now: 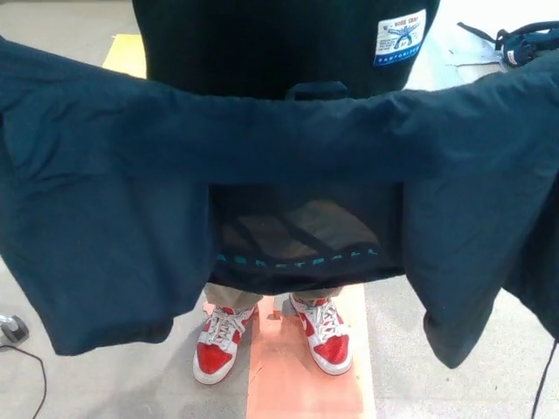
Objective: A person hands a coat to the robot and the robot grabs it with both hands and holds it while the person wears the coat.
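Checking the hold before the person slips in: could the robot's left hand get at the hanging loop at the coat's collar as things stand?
Cannot say for sure: neither robot hand shows. The hanging loop lies bare at the top middle of the spread coat, nothing covering it, with the person standing close behind.

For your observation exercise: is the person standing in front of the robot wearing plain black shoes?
No. The shoes showing below the spread dark coat are red and white with white laces, standing on an orange mat.

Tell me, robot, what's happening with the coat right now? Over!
Hands hidden, not in view. Coat spread wide across the front, hanging open. Person's red and white shoes stand just below it. Nothing in the way.
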You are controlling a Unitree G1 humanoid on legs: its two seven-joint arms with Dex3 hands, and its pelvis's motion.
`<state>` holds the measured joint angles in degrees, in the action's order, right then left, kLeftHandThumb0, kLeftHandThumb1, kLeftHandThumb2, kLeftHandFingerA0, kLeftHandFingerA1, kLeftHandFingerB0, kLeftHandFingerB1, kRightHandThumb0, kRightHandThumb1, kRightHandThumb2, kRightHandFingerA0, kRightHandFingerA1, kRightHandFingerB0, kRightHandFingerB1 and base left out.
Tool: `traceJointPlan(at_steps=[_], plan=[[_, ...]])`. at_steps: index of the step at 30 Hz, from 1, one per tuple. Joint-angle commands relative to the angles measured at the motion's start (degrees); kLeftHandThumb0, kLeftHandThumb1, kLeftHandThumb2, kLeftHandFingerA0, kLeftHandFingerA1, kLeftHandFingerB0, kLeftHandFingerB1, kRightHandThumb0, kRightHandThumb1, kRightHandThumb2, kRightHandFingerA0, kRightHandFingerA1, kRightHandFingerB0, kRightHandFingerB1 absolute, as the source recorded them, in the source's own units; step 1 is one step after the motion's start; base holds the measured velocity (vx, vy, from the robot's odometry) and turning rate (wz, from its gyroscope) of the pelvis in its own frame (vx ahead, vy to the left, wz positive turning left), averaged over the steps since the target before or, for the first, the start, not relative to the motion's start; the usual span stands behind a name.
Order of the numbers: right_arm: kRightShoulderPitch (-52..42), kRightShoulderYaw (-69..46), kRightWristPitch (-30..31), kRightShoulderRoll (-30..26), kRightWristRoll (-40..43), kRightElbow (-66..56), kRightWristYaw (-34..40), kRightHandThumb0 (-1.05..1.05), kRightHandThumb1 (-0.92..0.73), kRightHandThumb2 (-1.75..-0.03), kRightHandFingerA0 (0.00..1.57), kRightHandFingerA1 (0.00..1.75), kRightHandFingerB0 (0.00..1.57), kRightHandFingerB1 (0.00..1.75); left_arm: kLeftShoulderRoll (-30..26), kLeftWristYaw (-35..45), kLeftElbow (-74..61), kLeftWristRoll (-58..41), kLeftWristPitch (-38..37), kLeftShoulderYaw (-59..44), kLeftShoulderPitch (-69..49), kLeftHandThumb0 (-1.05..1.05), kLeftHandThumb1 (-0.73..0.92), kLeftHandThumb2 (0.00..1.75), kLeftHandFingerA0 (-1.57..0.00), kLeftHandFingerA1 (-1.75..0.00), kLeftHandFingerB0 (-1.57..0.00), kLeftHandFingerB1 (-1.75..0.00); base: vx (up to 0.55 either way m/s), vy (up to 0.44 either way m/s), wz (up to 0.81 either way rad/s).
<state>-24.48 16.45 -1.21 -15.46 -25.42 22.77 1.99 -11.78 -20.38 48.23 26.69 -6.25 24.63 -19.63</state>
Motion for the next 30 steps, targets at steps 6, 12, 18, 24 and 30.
traceJointPlan(at_steps=[6,12,18,24,30], plan=[[-14.73,-9.03,-29.09,-4.51,-5.35,-25.09,22.67,0.01,-0.71,-0.6,1.09,0.65,0.82,0.6,-13.93,-29.46,-39.77,18.33,-21.98,-1.95,-13.82,-0.24,0.76,0.63,-0.76,-0.44,-0.63,-0.42,0.0,0.0,0.0],[-16.15,-19.83,-35.04,-0.64,-0.93,-43.16,22.04,-0.08,-0.65,-0.65,1.08,0.61,0.92,0.63,-14.54,-23.8,-64.55,14.53,-30.24,-15.81,-18.05,-0.17,0.69,0.61,-0.82,-0.52,-0.68,-0.46,0.0,0.0,0.0],[-10.44,-27.32,-34.29,0.52,11.07,-58.46,15.9,-0.16,-0.65,-0.75,1.02,0.65,0.82,0.67,-12.39,-17.75,-79.66,8.43,-34.31,-26.67,-17.92,-0.3,0.53,0.86,-0.77,-0.68,-0.63,-0.62,0.0,0.0,0.0],[-1.49,-33.45,-32.84,0.37,15.86,-64.64,16.07,-0.28,-0.65,-0.84,1.08,0.69,0.85,0.7,-11.04,-13.24,-87.51,1.81,-32.82,-33.52,-13.75,-0.31,0.66,0.6,-0.85,-0.52,-0.72,-0.47,0.0,0.0,0.0],[9.59,-38.47,-26.58,-2.19,23.74,-69.95,14.1,-0.34,-0.64,-0.88,1.07,0.74,0.76,0.77,-13.18,-8.12,-95.86,-7.48,-29.14,-40.86,-5.97,-0.24,0.58,0.62,-0.92,-0.57,-0.74,-0.51,0.0,0.0,0.0]])
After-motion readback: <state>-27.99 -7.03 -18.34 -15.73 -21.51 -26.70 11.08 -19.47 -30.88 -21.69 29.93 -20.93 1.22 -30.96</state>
